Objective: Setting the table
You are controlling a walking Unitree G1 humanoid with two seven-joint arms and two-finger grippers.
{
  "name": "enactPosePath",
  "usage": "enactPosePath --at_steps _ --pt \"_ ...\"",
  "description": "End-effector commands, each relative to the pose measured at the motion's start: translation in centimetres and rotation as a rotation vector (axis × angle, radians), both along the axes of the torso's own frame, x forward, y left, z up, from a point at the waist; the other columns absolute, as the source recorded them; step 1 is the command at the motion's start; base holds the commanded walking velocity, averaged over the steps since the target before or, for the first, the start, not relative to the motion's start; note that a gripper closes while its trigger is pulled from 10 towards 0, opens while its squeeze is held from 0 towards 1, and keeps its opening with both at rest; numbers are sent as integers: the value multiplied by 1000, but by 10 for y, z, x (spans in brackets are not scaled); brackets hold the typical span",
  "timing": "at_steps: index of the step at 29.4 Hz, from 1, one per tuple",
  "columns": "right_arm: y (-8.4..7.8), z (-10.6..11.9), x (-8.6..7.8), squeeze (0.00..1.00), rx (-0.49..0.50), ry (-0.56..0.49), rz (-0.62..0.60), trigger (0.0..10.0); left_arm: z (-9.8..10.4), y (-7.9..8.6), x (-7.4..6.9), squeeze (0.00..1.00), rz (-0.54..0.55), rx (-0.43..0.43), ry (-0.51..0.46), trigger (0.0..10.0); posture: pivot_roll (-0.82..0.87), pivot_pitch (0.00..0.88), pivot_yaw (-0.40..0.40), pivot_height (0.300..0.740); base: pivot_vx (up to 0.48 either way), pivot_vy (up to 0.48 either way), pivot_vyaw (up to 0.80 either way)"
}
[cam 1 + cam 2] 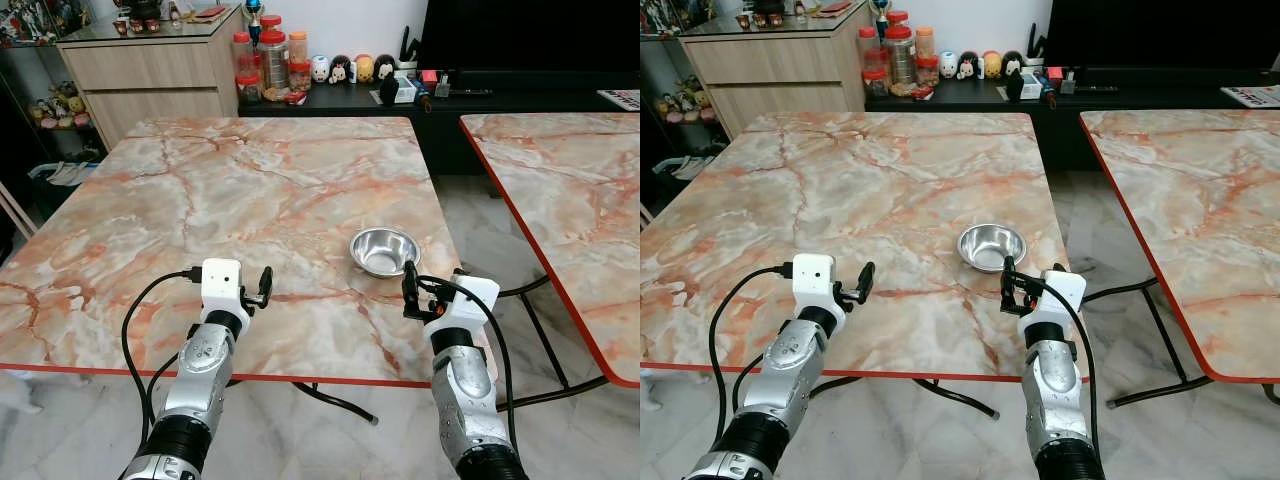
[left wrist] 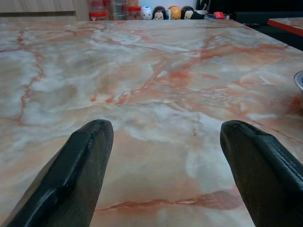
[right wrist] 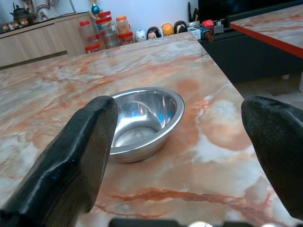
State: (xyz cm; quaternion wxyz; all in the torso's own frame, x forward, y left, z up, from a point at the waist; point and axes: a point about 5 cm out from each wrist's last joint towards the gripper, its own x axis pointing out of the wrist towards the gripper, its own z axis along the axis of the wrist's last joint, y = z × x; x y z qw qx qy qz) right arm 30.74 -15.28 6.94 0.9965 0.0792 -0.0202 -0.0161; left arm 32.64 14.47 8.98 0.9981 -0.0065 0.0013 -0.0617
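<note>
Steel bowl sits alone on the marble worktop, near its edge at about 4 o'clock from the centre. Right tool hovers just beside the bowl at its 6 o'clock, fingers spread and holding nothing. Left tool hangs low over the worktop at 7 o'clock, likewise released. Judged from this, setting has barely begun: one bowl placed, everything else left.
</note>
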Motion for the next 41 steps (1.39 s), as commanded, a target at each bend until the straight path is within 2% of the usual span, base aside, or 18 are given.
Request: enactPosePath --at_steps 1,8,41 --pt "2 1 1 0 -13 -1 6 10000 2 3 0 0 8 9 -1 10000 -33 0 26 740 0 0 0" --pt "3 1 1 0 -23 -1 12 10000 1 3 0 0 8 9 -1 10000 -33 0 27 740 0 0 0" --pt "2 1 1 0 -1 -6 6 10000 0 5 -1 0 10 11 0 10000 -33 0 25 740 272 0 43"
